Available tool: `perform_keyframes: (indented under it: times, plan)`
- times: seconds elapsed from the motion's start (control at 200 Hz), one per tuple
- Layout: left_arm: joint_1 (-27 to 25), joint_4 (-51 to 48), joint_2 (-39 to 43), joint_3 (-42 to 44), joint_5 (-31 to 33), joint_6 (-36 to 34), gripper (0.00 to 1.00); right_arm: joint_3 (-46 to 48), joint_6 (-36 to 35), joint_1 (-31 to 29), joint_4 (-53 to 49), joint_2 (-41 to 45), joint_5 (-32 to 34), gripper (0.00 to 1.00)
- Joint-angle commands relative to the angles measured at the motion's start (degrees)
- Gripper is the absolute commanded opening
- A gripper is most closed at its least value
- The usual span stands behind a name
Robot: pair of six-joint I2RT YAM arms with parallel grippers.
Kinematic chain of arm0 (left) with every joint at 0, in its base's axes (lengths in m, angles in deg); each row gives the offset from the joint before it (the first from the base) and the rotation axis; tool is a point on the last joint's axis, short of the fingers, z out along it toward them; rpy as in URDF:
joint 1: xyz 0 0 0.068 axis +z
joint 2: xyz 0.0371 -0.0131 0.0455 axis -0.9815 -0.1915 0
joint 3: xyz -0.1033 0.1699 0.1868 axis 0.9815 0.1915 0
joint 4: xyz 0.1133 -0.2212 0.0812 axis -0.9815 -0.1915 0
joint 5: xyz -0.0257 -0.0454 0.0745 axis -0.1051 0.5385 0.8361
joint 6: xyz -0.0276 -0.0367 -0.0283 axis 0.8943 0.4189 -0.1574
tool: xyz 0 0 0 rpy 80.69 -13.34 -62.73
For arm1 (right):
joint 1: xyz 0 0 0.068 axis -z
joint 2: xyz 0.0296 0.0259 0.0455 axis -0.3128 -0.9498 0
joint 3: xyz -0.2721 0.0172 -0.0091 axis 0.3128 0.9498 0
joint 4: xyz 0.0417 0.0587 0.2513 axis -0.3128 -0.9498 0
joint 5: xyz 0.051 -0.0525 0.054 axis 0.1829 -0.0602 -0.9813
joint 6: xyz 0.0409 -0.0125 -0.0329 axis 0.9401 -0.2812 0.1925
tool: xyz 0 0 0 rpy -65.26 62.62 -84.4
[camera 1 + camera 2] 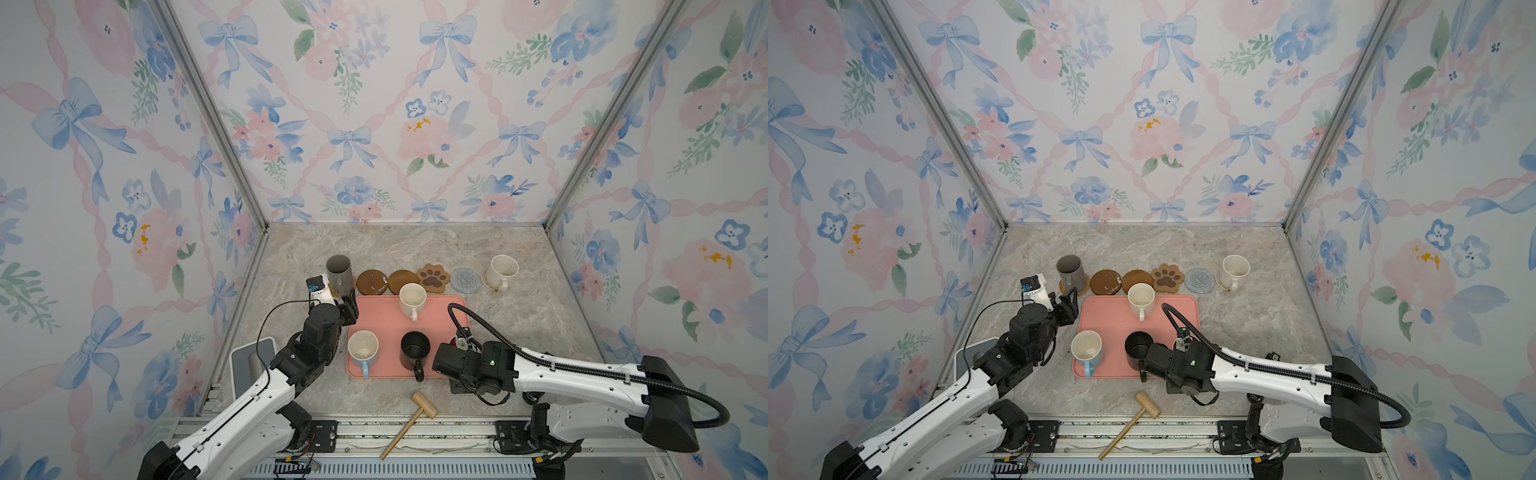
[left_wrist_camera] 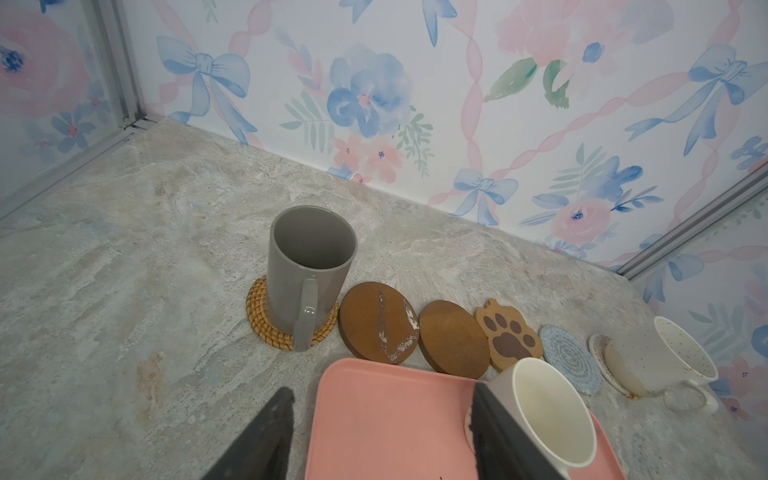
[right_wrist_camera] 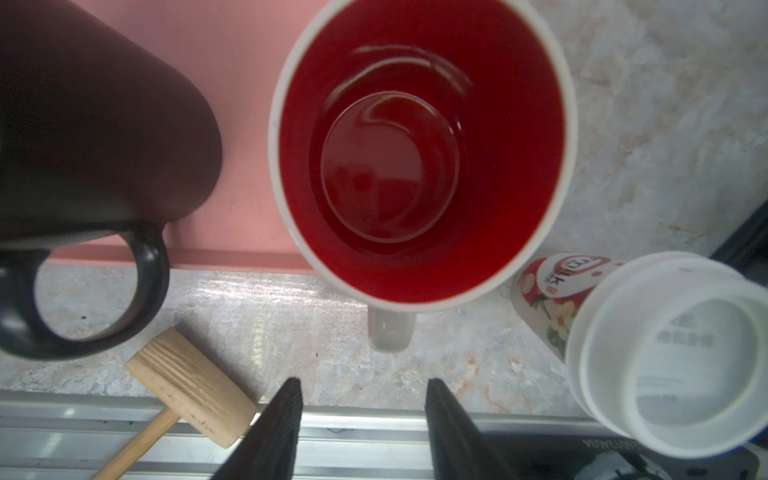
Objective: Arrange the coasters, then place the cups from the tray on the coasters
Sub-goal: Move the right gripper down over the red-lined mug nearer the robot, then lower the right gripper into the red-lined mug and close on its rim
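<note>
1. Six coasters are lying in a row along the far side of the bench (image 1: 519, 316), just beyond the pink tray (image 1: 382, 320). From left to right they are the tan rattan coaster (image 2: 266, 328), a wooden round (image 1: 372, 282), a second wooden round (image 1: 403, 281), the paw coaster (image 1: 433, 277), the grey-blue coaster (image 1: 465, 280) and the cream coaster (image 2: 598, 349).
2. The grey mug (image 1: 338, 270) is standing on the tan rattan coaster, and the speckled mug (image 1: 503, 270) is sitting on the cream coaster.
3. Four mugs are standing on the tray: the cream mug (image 1: 412, 300) at the far side, the light-blue mug (image 1: 363, 351) near left, the black mug (image 1: 414, 351) near middle, and the red-inside mug (image 3: 419, 158) at the near right corner.
4. The left claw (image 2: 380, 388) is hanging open and empty over the tray's far left corner, near the grey mug.
5. The right claw (image 3: 363, 382) is hovering above the red-inside mug with its jaws parted and nothing between them. The mug's handle is lying just beyond the tips.
6. A wooden mallet (image 1: 415, 424) is lying at the near edge, and a lidded paper cup (image 3: 665, 353) is standing just right of the red-inside mug.
</note>
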Motion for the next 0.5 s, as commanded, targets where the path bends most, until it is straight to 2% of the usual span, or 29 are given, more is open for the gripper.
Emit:
perform_keyframes:
  times: [0.0, 0.495]
  plan:
    - [-0.24, 1.19, -0.06, 0.41, -0.08, -1.28, 0.64, 0.87, -1.21, 1.36, 1.41, -0.44, -0.30, 0.51]
    - [-0.28, 0.94, 0.41, 0.32, 0.05, -1.55, 0.64, 3.36, -2.95, 5.01, 6.25, -1.14, -1.01, 0.52]
